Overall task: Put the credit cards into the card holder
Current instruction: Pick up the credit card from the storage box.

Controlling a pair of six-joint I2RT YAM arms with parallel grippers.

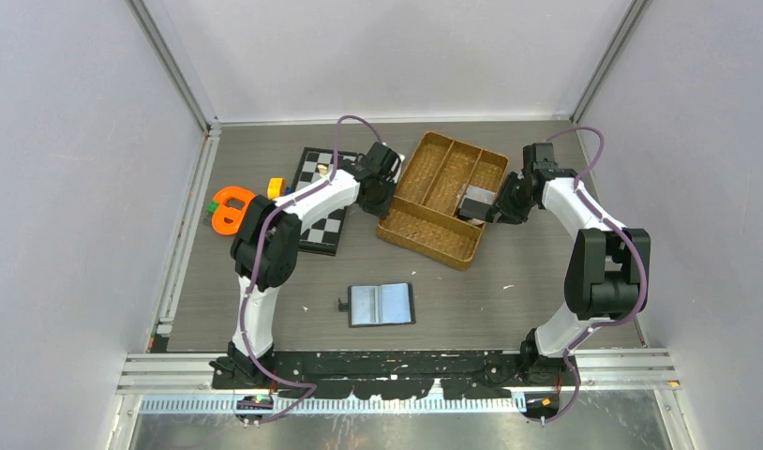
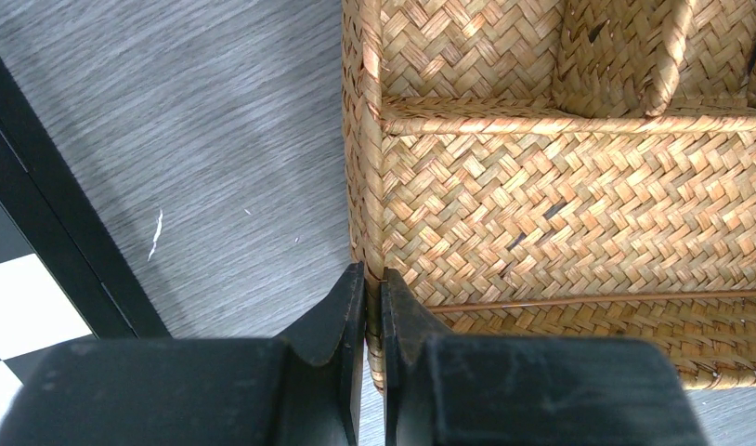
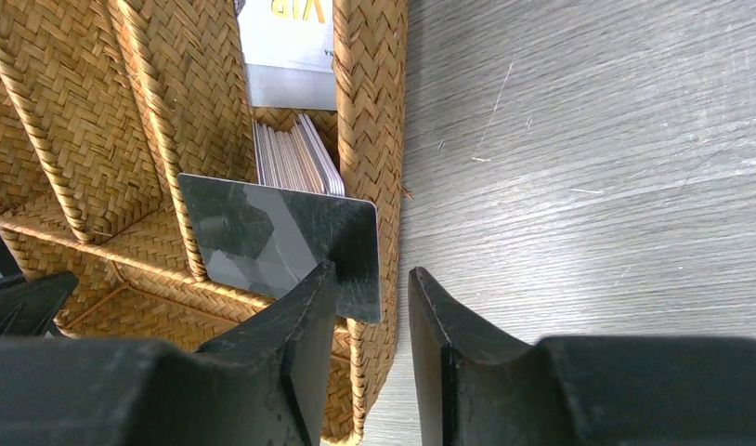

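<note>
Dark card propped in tray, holder well apart. R gripper part-open, card corner between jaws, unclamped; L gripper pinched on tray wall. Card judged light, stiff, slick: corner to be nipped.

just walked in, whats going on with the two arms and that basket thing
The left gripper is pinched shut on the rim of the woven tray, seemingly steadying it. The right gripper is at the tray's end compartment, jaws apart, with a dark card tipped up against one finger but not clamped. More cards stand in that compartment. The card holder lies open on the table, with no card visibly in it.
</note>
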